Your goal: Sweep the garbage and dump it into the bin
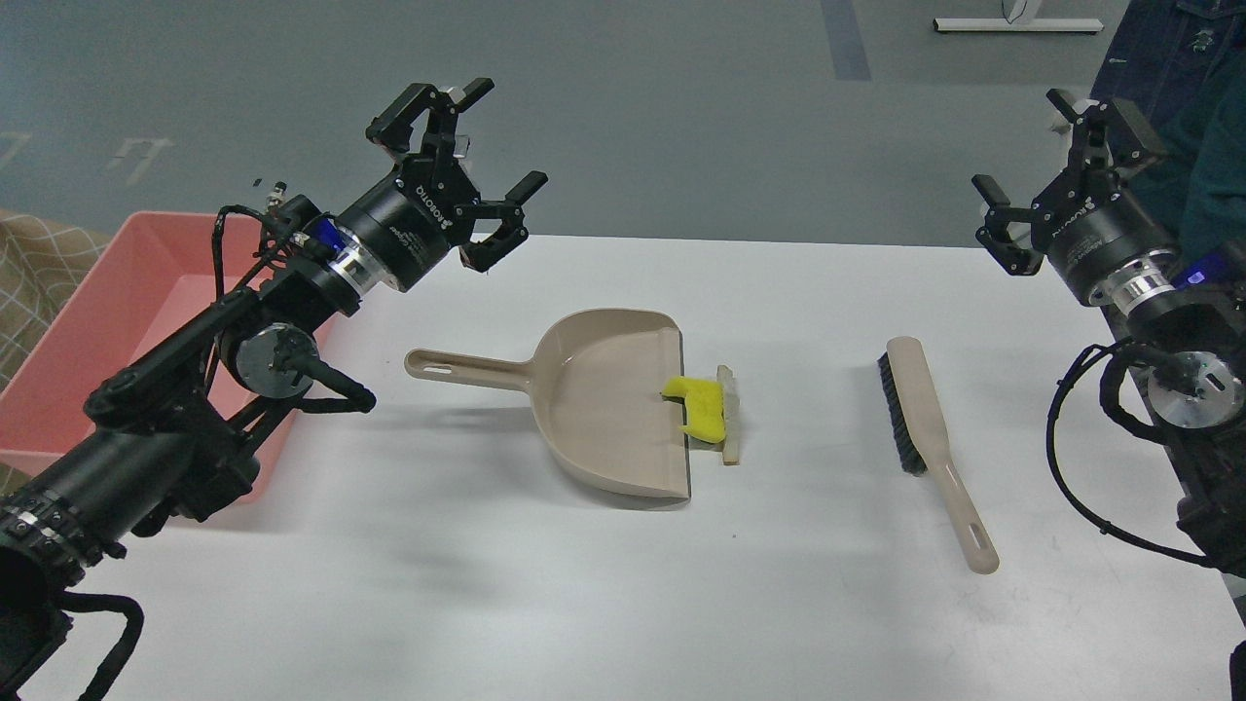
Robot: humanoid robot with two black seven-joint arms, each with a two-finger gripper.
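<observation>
A bright yellow sponge-like chunk (701,409) lies at the mouth of a beige dustpan (604,399) in the middle of the white table. A pale bread-like slice (729,414) stands on edge against its right side. A beige hand brush (925,438) with black bristles lies to the right. The salmon-pink bin (107,331) stands at the table's left edge. My left gripper (467,161) is open and empty, raised above the table's far left. My right gripper (1046,166) is open and empty, raised at the far right.
The dustpan handle (462,368) points left toward the bin. The table's far edge runs behind both grippers. A person in dark clothes (1178,78) stands at the far right behind my right arm. A checked cloth (29,282) lies left of the bin.
</observation>
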